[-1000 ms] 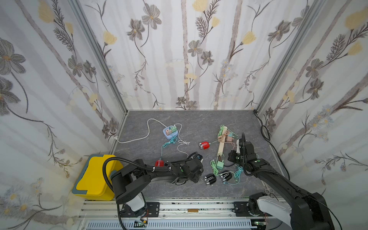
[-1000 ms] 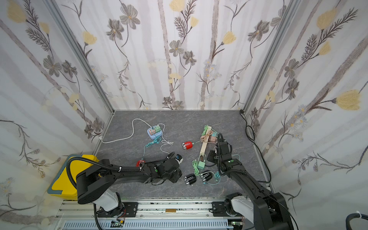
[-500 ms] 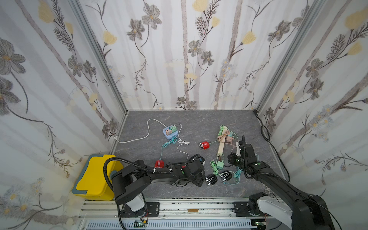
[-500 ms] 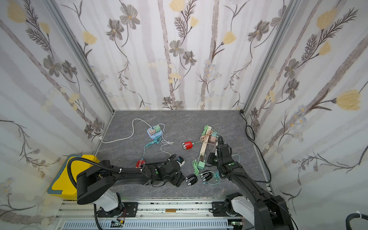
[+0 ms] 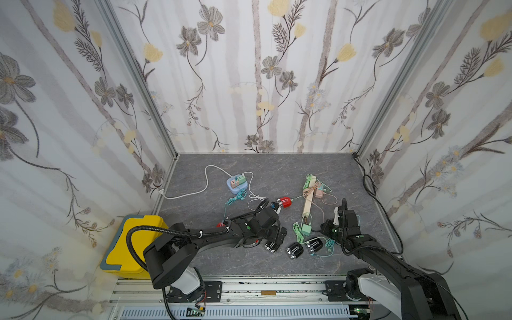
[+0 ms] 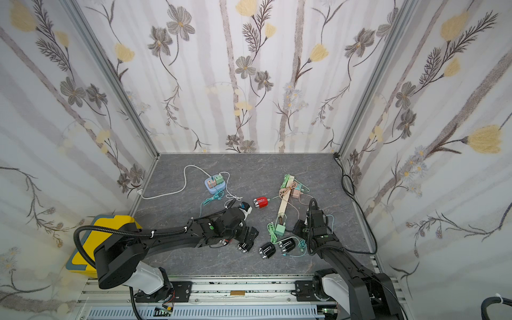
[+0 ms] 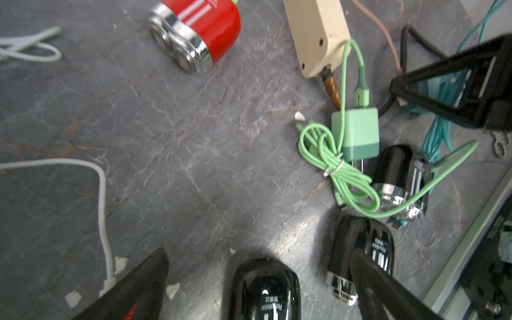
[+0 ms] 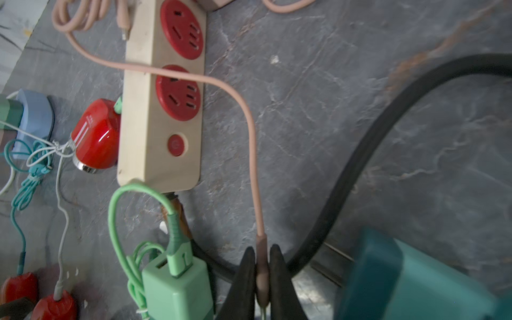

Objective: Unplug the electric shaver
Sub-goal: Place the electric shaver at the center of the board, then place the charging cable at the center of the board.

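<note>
Three black shavers (image 5: 294, 250), three red shavers (image 8: 94, 135). Left gripper (image 7: 260, 253) gaping, straddles one black shaver (image 7: 266, 288): long axis along fingers (image 7: 133, 288), tail forward. Right gripper (image 8: 261, 257) pinches pink cable (image 8: 249, 122).

glossy black shaver (image 7: 266, 291), matt stone-look tabletop (image 7: 166, 138)

blk shaver (image 7: 266, 288) cropped at edge, pink plug (image 8: 262, 277) partly hidden
</note>
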